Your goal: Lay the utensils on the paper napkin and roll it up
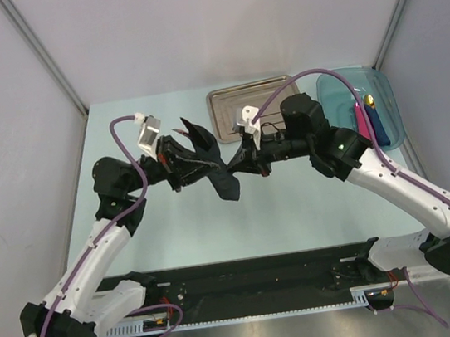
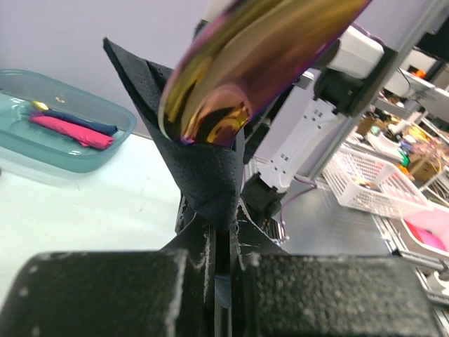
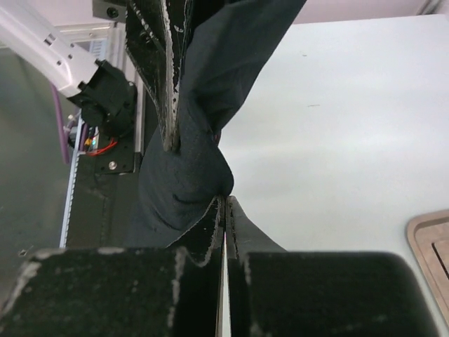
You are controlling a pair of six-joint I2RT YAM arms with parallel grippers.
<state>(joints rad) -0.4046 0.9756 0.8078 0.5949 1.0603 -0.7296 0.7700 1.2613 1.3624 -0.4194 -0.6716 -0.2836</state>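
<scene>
The black paper napkin [image 1: 219, 176] is wrapped into a cone and held in the air above the table between both grippers. My left gripper [image 1: 180, 171] is shut on its middle. A shiny orange-gold utensil end [image 2: 217, 116] sticks out of the cone's open top, and a bit of blue shows between the left jaws. The dark utensil is hidden. My right gripper [image 1: 245, 162] is shut, its fingertips [image 3: 216, 210] pinching the edge of the napkin bundle [image 3: 186, 165]. The left gripper's fingers [image 3: 158, 63] show just beyond it.
A brown tray [image 1: 231, 121] lies at the back centre. A teal bin [image 1: 341, 98] at the back right holds a pink roll [image 1: 364, 125] and a dark blue roll [image 1: 378, 126]; the bin also shows in the left wrist view [image 2: 84, 165]. A white basket [image 2: 372, 184] stands off the table.
</scene>
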